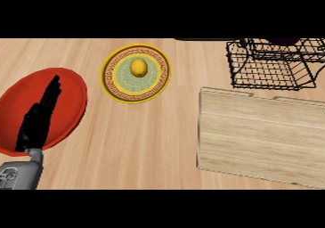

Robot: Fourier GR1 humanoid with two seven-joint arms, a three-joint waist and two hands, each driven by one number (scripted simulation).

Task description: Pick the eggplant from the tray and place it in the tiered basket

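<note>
The light wooden tray (pixel 263 138) lies at the right with nothing on it. The black wire tiered basket (pixel 273 67) stands at the back right. A dark purplish shape (pixel 283 41) shows at the basket's upper tier, cut off by the view's top edge; it may be the eggplant, but I cannot tell. My left hand (pixel 36 120) shows at the left, open with straight fingers pointing away, over a red plate. My right hand shows nowhere.
The red plate (pixel 69 89) lies at the left under my left hand. A yellow-rimmed patterned plate (pixel 115 80) sits at the back centre with a yellow, lemon-like fruit (pixel 139 67) on it. Bare wooden counter (pixel 145 147) runs between the plates and the tray.
</note>
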